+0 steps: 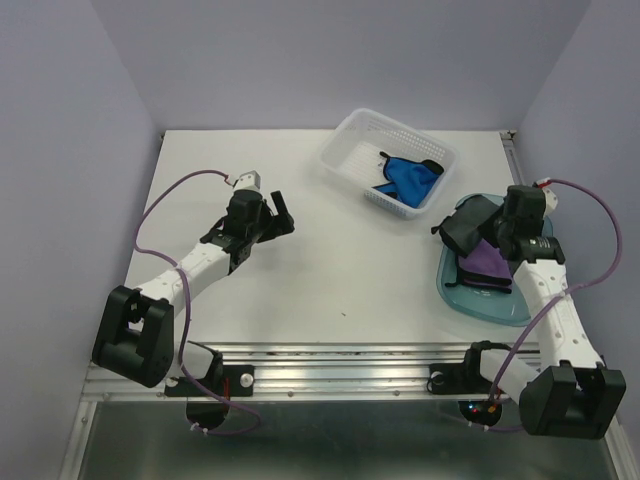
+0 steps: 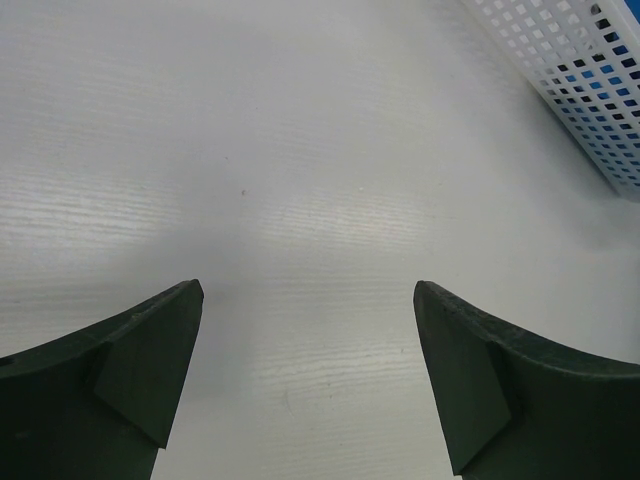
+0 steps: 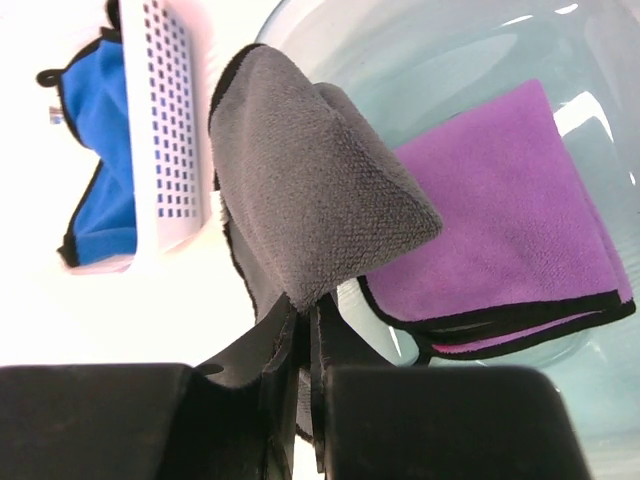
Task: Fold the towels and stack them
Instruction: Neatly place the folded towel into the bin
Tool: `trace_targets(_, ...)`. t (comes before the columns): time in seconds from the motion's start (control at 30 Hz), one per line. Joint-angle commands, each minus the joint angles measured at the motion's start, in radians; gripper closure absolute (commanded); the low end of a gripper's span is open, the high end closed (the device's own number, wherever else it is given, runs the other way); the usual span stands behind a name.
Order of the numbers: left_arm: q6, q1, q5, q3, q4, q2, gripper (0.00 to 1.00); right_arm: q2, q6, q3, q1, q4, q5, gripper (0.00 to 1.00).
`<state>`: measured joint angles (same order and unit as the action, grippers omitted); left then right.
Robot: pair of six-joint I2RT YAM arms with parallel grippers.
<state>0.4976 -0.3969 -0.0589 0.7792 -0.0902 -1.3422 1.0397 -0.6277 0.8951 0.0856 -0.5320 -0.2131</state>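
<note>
The right gripper [image 3: 307, 330] has its jaws nearly closed on a pinch of the dark grey microfibre towel with black edging [image 3: 310, 180]. The towel hangs bunched and half-draped over the rim of the translucent blue-green plastic tray [image 3: 450, 50], on the side toward the basket. It is partly above the folded purple towel with black edging [image 3: 500, 210], which lies flat in that tray. The main risk, as I judge it, is in the release. The grey towel is held by a small bite near one edge (how much cloth sits between the fingers is hidden). Let go here, it could slump open, land askew on the purple one, or slide off the rim onto the white table [image 2: 250, 150]. Dragging it into place might also rumple or shift the purple towel beneath. The left gripper [image 2: 308, 288] hovers wide open and empty above bare table, well apart from the tray, so it cannot steady anything. A bright blue towel with dark edging [image 3: 100, 140] lies unfolded in the white perforated plastic basket [image 3: 170, 120] beside the tray, and a careless swing could catch that basket's wall.
</note>
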Motion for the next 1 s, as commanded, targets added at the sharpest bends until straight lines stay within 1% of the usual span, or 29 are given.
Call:
trace_targets(0.0, -0.017, 0.006, 0.01, 0.015, -0.042, 0.012, 0.01, -0.059, 0.022, 0.053, 0.008, 0.004, 0.053, 0.99)
trace_targets(0.1, -0.016, 0.006, 0.013, 0.015, -0.042, 0.009, 0.01, -0.086, 0.068, 0.082, 0.008, -0.054, 0.043, 0.99)
trace_targets(0.23, -0.019, 0.006, 0.019, 0.015, -0.045, 0.011, 0.01, -0.061, 0.155, 0.151, 0.008, -0.146, 0.043, 0.99)
trace_targets(0.3, -0.019, 0.006, 0.019, 0.014, -0.046, 0.009, 0.01, -0.053, 0.184, 0.169, 0.008, -0.155, 0.093, 0.99)
trace_targets(0.4, -0.021, 0.006, 0.024, 0.015, -0.045, 0.009, 0.01, -0.046, 0.209, 0.206, 0.008, -0.175, 0.124, 0.99)
trace_targets(0.47, -0.021, 0.006, 0.022, 0.014, -0.046, 0.009, 0.01, -0.035, 0.253, 0.243, 0.008, -0.198, 0.141, 0.99)
trace_targets(0.6, -0.022, 0.006, 0.025, 0.014, -0.049, 0.008, 0.01, 0.014, 0.327, 0.291, 0.008, -0.279, 0.071, 0.99)
trace_targets(0.67, -0.022, 0.006, 0.027, 0.015, -0.049, 0.006, 0.01, 0.019, 0.341, 0.289, 0.008, -0.299, 0.069, 0.99)
trace_targets(0.8, -0.024, 0.006, 0.033, 0.019, -0.051, -0.005, 0.01, 0.025, 0.382, 0.262, 0.008, -0.272, 0.245, 0.99)
trace_targets(0.97, -0.024, 0.007, 0.036, 0.02, -0.051, -0.012, 0.01, 0.066, 0.398, 0.229, 0.008, -0.255, 0.285, 0.99)
